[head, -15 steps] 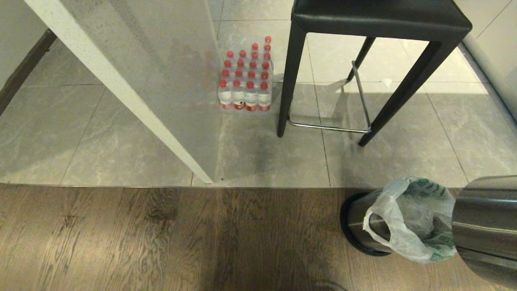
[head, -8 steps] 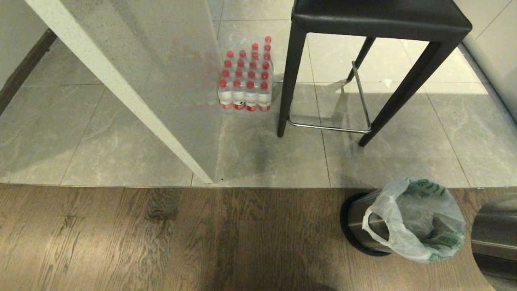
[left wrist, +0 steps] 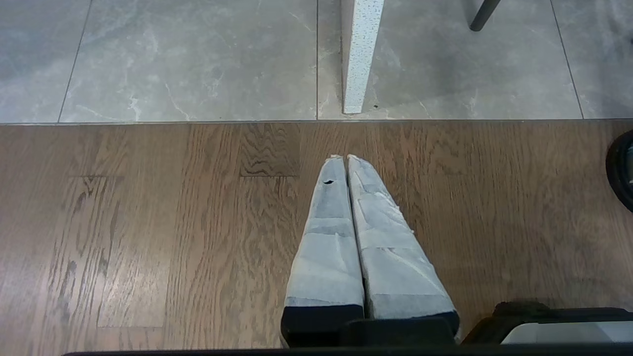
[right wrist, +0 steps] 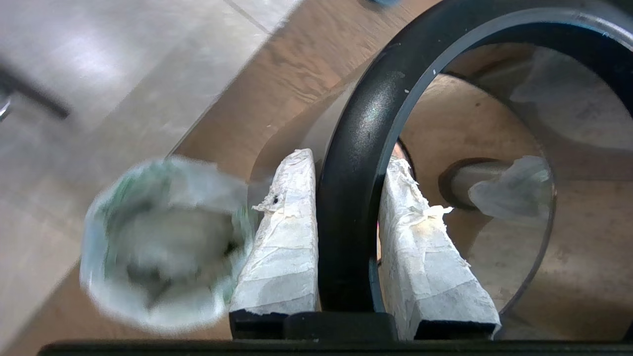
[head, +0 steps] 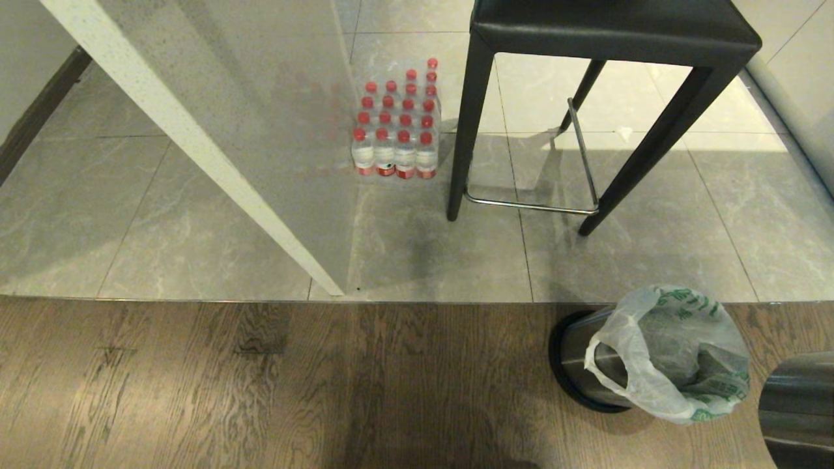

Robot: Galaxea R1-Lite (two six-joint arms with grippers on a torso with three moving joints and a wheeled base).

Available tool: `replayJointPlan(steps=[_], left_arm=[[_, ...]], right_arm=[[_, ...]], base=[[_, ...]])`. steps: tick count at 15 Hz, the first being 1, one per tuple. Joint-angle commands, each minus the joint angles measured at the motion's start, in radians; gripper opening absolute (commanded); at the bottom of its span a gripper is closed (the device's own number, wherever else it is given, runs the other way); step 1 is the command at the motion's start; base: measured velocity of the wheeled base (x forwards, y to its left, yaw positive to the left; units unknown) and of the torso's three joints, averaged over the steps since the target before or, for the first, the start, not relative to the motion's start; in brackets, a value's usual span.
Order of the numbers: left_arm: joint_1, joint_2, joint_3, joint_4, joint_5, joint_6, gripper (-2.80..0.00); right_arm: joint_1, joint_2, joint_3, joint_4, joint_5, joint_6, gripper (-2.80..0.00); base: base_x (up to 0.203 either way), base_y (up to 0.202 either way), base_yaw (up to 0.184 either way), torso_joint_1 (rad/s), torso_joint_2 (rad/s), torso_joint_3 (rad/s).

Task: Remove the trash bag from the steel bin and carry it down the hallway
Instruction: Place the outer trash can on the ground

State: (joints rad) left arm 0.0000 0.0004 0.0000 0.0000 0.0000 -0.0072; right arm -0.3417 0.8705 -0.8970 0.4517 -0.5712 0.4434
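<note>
Starting at the right pincer (right wrist: 348,158), its taped fingers are seen clamped on either side of a black rim ring (right wrist: 376,99), which tops a short steel sleeve (head: 798,410) held just beside the steel bin (head: 576,355), off it. The left pincer (left wrist: 341,158) is parked with its fingers pressed together, well to the left of the bin, over the wood-plank floor (head: 260,391).

The trash bag (head: 664,365) is lodged in the bin, its mouth open and its loop handles draped loosely over the bin's side. With the ring off, the bag appears to be freed (though nothing grips it yet). The first step is judged done. The ring has yet to be set aside, and the bag has yet to be grasped, lifted out and carried down the hallway, which cannot be made out here.

The bin stands on the wood planks; just beyond it grey tiles (head: 163,215) begin. A black stool (head: 612,26) stands beyond the bin, with a pack of red-capped bottles (head: 397,130) and a pale stone panel (head: 195,130) further left.
</note>
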Motion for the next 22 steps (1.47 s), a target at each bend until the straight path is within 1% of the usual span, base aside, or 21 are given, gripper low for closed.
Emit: replayJointPlan(steps=[1, 5, 7, 10, 13, 15, 18, 20, 22], left_arm=[[0.000, 0.000, 0.000, 0.000, 0.000, 0.000, -2.80], [0.000, 0.000, 0.000, 0.000, 0.000, 0.000, -2.80], [0.000, 0.000, 0.000, 0.000, 0.000, 0.000, -2.80], [0.000, 0.000, 0.000, 0.000, 0.000, 0.000, -2.80], [0.000, 0.000, 0.000, 0.000, 0.000, 0.000, -2.80], [0.000, 0.000, 0.000, 0.000, 0.000, 0.000, -2.80], [0.000, 0.000, 0.000, 0.000, 0.000, 0.000, -2.80], [0.000, 0.000, 0.000, 0.000, 0.000, 0.000, -2.80], [0.000, 0.000, 0.000, 0.000, 0.000, 0.000, -2.80]], right_arm=[[-0.070, 0.192, -0.004, -0.070, -0.001, 0.028, -2.80], [-0.217, 0.442, -0.038, -0.243, 0.005, 0.056, -2.80], [-0.269, 0.551, -0.056, -0.296, 0.015, 0.065, -2.80], [-0.303, 0.721, -0.086, -0.374, 0.021, 0.082, -2.80], [-0.321, 0.881, -0.223, -0.410, 0.031, 0.089, -2.80], [-0.328, 0.968, -0.267, -0.418, 0.062, 0.103, -2.80], [-0.330, 1.063, -0.293, -0.434, 0.160, 0.113, -2.80], [-0.328, 1.123, -0.315, -0.461, 0.166, 0.112, -2.80], [-0.329, 1.174, -0.334, -0.548, 0.166, 0.108, -2.80]], base=[[0.000, 0.000, 0.000, 0.000, 0.00, 0.000], [0.000, 0.000, 0.000, 0.000, 0.00, 0.000], [0.000, 0.000, 0.000, 0.000, 0.00, 0.000], [0.000, 0.000, 0.000, 0.000, 0.00, 0.000], [0.000, 0.000, 0.000, 0.000, 0.00, 0.000], [0.000, 0.000, 0.000, 0.000, 0.00, 0.000], [0.000, 0.000, 0.000, 0.000, 0.00, 0.000], [0.000, 0.000, 0.000, 0.000, 0.00, 0.000], [0.000, 0.000, 0.000, 0.000, 0.00, 0.000]])
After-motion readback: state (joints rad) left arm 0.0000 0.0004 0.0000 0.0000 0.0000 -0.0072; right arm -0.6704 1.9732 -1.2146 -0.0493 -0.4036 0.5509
